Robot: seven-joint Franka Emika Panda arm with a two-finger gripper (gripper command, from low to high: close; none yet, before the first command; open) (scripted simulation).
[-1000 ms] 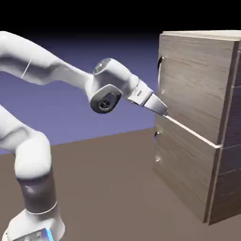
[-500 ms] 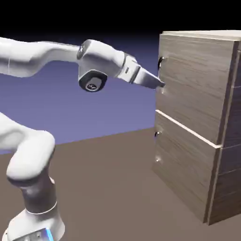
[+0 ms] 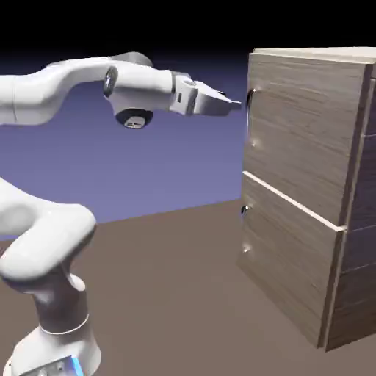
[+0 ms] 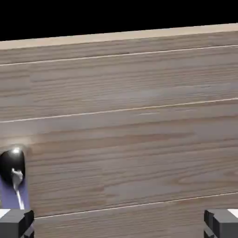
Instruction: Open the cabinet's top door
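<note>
Hand view: pincer [image 4: 119, 223] wide; handle [image 4: 14, 163] off-left.

Light: even, soft, rendered
Backdrop: black fading to blue-violet
Glare: small highlight on the dark handle [image 4: 13, 160]
Focus: sharp throughout, slight compression blur
Shadows: faint

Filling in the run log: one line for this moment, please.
phase: approach | gripper: open, empty, short of handle | top door: closed | contact: none
</note>
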